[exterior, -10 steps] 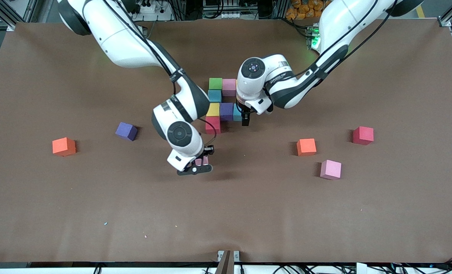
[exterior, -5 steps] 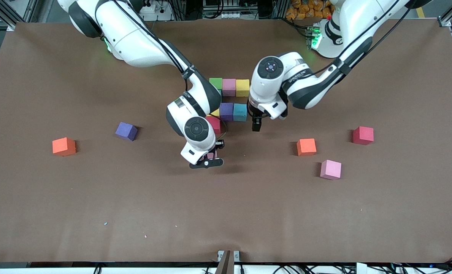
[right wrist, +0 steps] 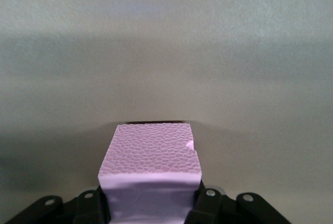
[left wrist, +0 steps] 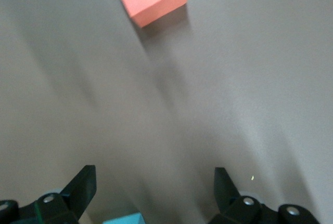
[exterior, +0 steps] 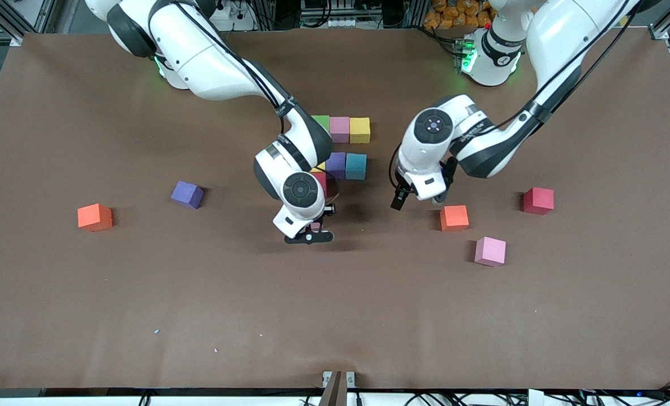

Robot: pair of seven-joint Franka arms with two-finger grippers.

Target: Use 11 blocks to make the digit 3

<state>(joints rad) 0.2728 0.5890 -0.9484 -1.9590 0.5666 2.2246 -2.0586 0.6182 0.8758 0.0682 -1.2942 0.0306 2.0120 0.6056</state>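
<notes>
L gripper (exterior: 398, 201) moved off the digit 3 (exterior: 339, 148) toward orange block (exterior: 454, 217), fingers wide, empty. R gripper (exterior: 311, 230) still clamps pink block (right wrist: 151, 169) (mostly hidden in front view) above table.

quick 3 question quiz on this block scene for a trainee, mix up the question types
1. True or false: the right gripper is shut on a pink block.
2. Which loose block lies closest to the open left gripper? A) purple block B) orange block C) red block
3. Fill in: in the row farthest from the front camera, the pink cube sits between the green cube and the ____ cube.

Key:
1. True
2. B, the orange block
3. Yellow
</notes>
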